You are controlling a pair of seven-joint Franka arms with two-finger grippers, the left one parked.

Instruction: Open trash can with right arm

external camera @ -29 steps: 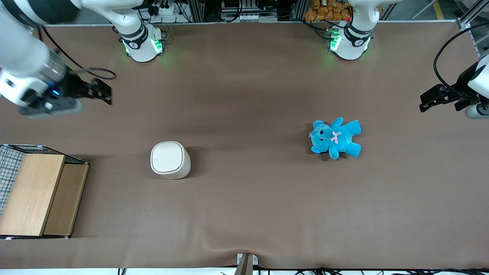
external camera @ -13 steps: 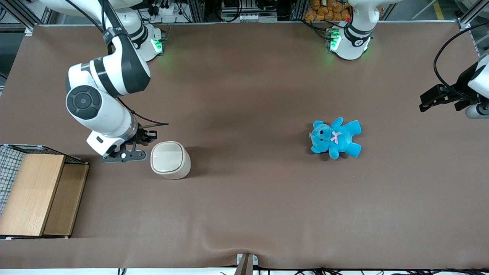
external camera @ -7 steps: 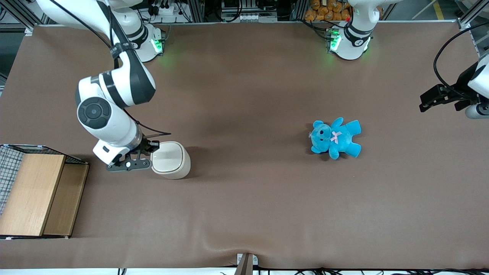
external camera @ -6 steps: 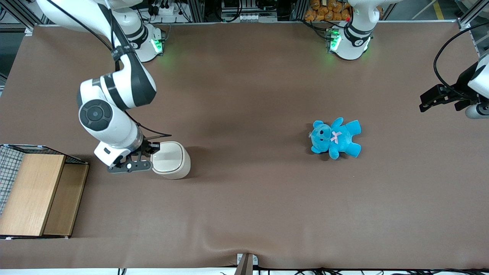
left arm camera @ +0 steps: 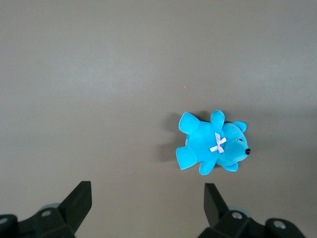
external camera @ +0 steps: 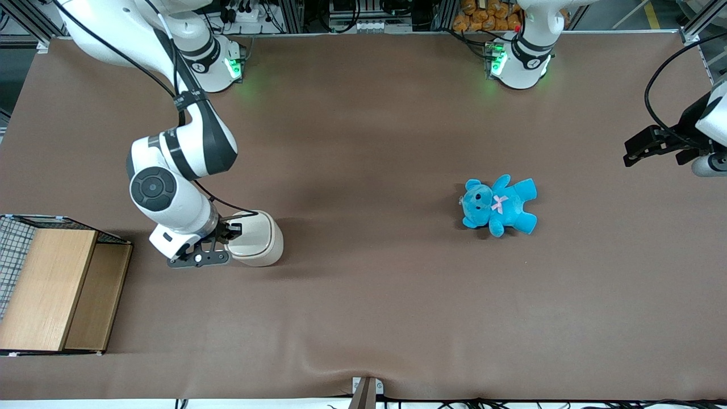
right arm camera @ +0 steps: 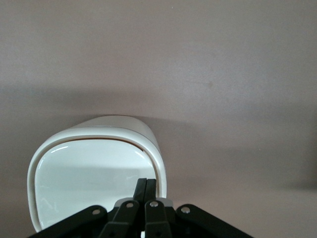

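The right arm (external camera: 170, 182), glossy white with black bands, bends down over the brown cloth-covered table (external camera: 363, 295). Its black gripper (external camera: 230, 230) sits on the edge of the trash can (external camera: 258, 238), its 2 thin fingers (right arm camera: 146, 191) pressed together over the flat lid (right arm camera: 94, 186). The bin is smooth cream plastic, rounded-square, near a wooden box (external camera: 54, 289); a plush blue teddy (external camera: 500, 205) lies well apart.
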